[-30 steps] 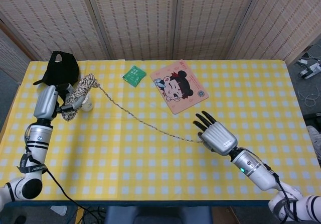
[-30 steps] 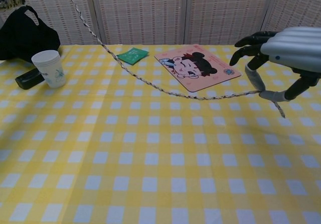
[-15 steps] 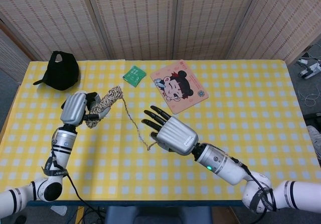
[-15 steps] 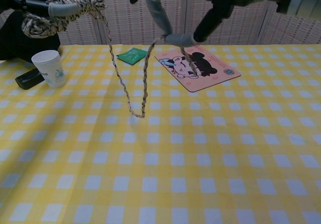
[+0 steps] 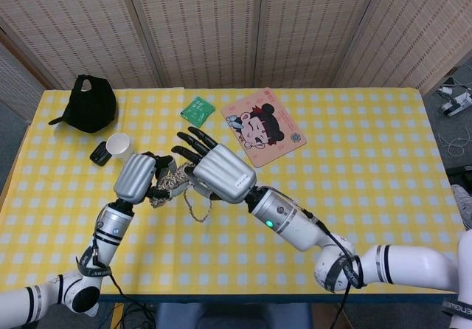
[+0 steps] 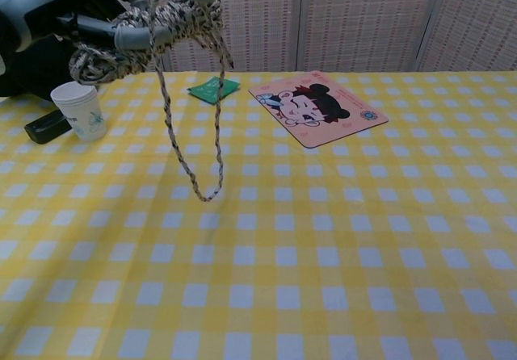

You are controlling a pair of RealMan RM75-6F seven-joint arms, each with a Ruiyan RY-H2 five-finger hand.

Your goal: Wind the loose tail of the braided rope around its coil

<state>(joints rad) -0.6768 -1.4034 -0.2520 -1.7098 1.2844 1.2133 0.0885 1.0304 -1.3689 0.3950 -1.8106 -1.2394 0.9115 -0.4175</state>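
In the head view a black cap lies at the table's ten o'clock corner, with a dark block and a paper cup just toward four o'clock of it. The left hand is raised over the table at about eight o'clock from its middle, fingers curled around the coil of braided rope, which it grips; in the chest view that coil sits high at eleven o'clock, clear of the cloth. From it the tail hangs in a slack loop, its low end near the cloth. The right hand is pressed close against the coil at its three o'clock side, upper fingers spread and pointing to ten o'clock; whether it pinches the tail I cannot tell. A green packet and a pink cartoon mat lie toward twelve o'clock.
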